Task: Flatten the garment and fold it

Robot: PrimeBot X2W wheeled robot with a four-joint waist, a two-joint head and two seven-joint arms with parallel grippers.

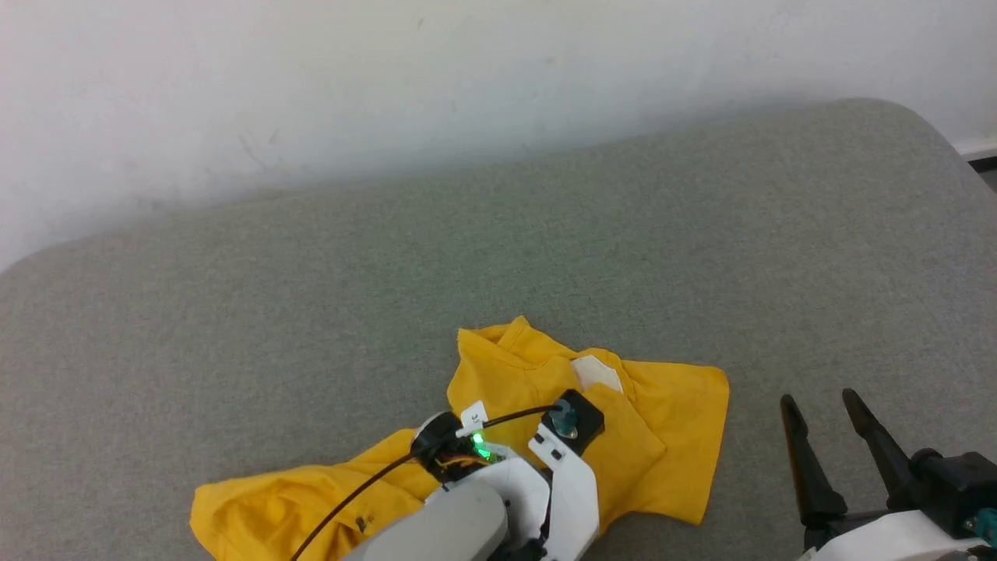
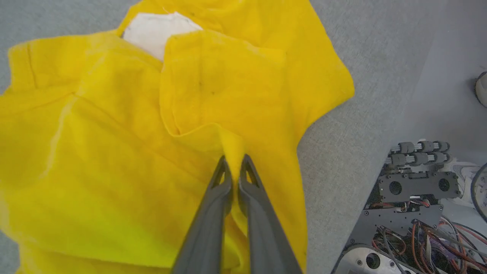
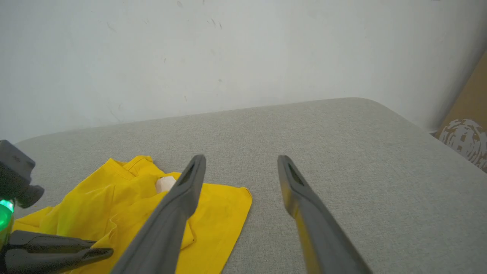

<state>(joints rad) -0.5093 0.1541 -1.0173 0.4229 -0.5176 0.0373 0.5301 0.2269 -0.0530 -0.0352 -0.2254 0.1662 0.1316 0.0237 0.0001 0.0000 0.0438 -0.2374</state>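
Observation:
The garment [image 1: 670, 421], a bright yellow T-shirt, lies crumpled near the front of the grey padded surface [image 1: 498, 257], with a small white patch [image 1: 596, 372] showing among its folds. In the left wrist view my left gripper [image 2: 234, 160] points down onto the garment [image 2: 114, 152], its two fingers drawn close with a raised ridge of yellow cloth pinched between them. In the head view the pale left forearm [image 1: 506, 499] covers the shirt's middle. My right gripper [image 1: 819, 399] stands open off the shirt's right edge, above bare surface; its wrist view has the garment [image 3: 217, 213] at the lower left of its spread fingers [image 3: 182, 198].
A white wall [image 1: 389, 86] backs the surface, whose rounded far-right corner [image 1: 927, 132] drops to the floor. My own base with exposed wiring [image 2: 414, 213] sits beside the near edge. A cardboard box [image 3: 468, 129] stands past the right side.

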